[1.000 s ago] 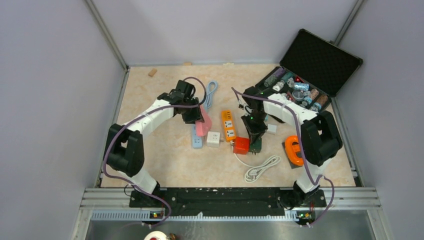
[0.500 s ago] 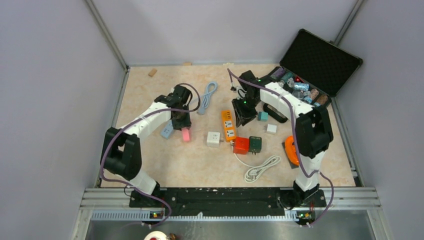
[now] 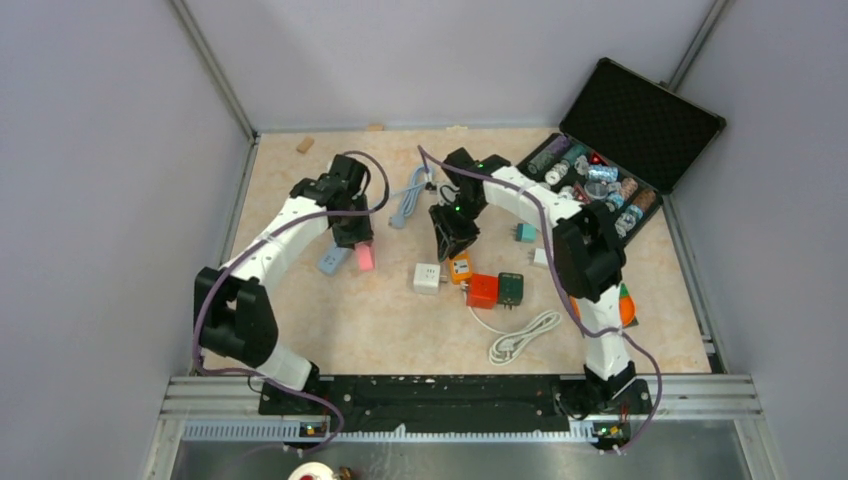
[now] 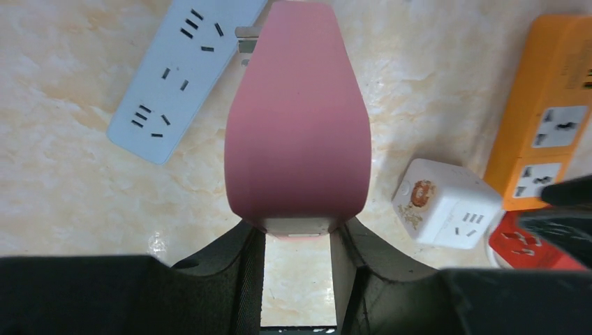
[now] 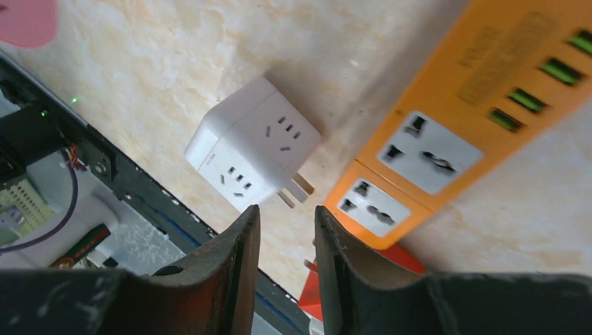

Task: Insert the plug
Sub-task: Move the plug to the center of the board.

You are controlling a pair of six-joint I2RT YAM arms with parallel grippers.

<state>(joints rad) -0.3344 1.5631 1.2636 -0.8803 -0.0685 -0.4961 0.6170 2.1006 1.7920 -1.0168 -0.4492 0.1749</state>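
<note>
Left gripper [image 4: 297, 241] clamps the pink plug [image 4: 297, 118], which with the blue strip [image 4: 185, 77] has shifted toward the table's [image 3: 300, 340] left edge. Its prongs [image 4: 242, 31] show bare beside the strip (insertion still pending). Right gripper [image 5: 286, 223], narrowly parted and empty, has swung back over the orange strip [image 5: 475, 118]. Two strips, one white cube [image 5: 255, 143], one plug.

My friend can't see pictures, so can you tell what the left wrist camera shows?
The left gripper is shut on a pink plug over a marbled table. A pale blue power strip lies to the upper left, and a white cube adapter sits near an orange power strip on the right.
</note>
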